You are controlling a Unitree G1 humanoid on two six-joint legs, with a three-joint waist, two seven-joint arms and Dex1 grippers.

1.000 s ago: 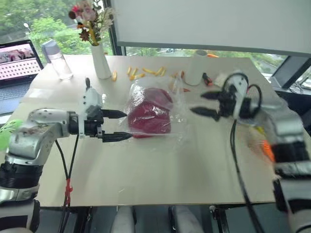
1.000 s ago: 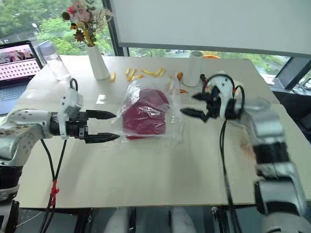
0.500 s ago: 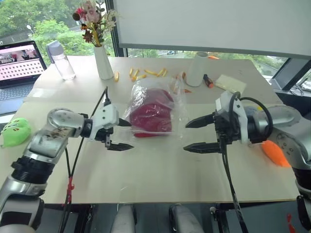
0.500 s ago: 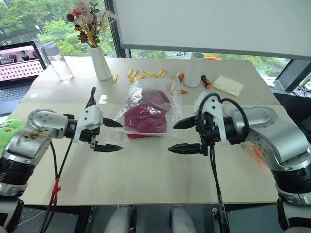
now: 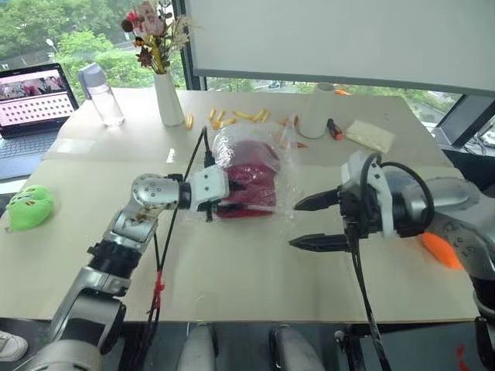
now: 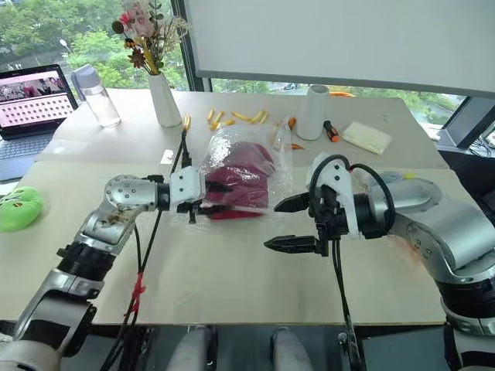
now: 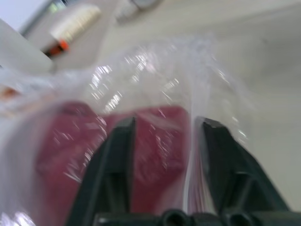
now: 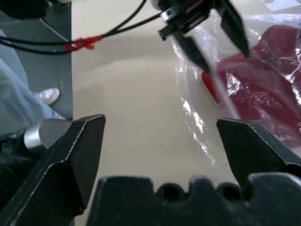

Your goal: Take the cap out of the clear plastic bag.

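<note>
Black fingers of my right gripper (image 6: 285,224) stand spread wide over the bare wooden table (image 6: 232,270), nearest to me, holding nothing and touching nothing; they point toward the clear plastic bag (image 6: 246,174) but stay apart from its near edge. In the right wrist view those same fingers (image 8: 70,155) frame the tabletop, with the bag's crinkled edge between them and a person's shoe (image 8: 47,95) on the floor beyond the table's edge.

A little farther out, my left gripper (image 5: 232,202) is pushed against the left side of the bag. Its fingers stand much narrower than the right ones. In the left wrist view the two fingers (image 7: 117,155) have a fold of clear film and the dark red cloth of the cap (image 7: 155,141) between them, though I cannot tell whether they have actually closed on the plastic.

The cap (image 6: 236,182) lies inside the bag, in the middle of the table.

Beyond it stand a white cylinder (image 6: 312,110), scattered yellow bits (image 6: 232,117), a pale packet (image 6: 365,137), a white vase of flowers (image 6: 162,99) and a water bottle (image 6: 97,97). A green toy (image 6: 17,209) sits at my far left.
</note>
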